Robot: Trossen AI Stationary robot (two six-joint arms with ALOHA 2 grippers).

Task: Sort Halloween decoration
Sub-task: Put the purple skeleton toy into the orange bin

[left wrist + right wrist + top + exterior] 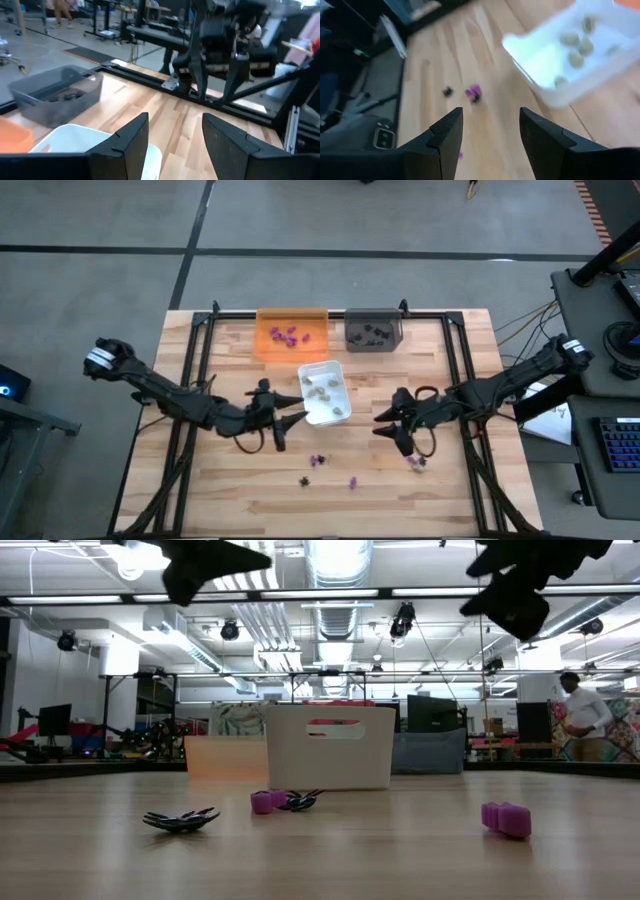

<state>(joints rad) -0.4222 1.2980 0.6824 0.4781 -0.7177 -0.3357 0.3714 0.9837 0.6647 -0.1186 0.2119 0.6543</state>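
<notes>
Hovering open and empty beside the white tray [325, 392], the left hand [296, 420] and right hand [383, 423] hang above loose purple pieces [318, 461] on the table [230, 370].

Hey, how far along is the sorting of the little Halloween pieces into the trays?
Well along: purple pieces lie in the orange tray, black ones in the grey tray, pale beige ones in the white tray. Nothing is in hand: the left gripper and right gripper hang open and empty. Left: a few loose purple and black pieces on the wooden table.
</notes>
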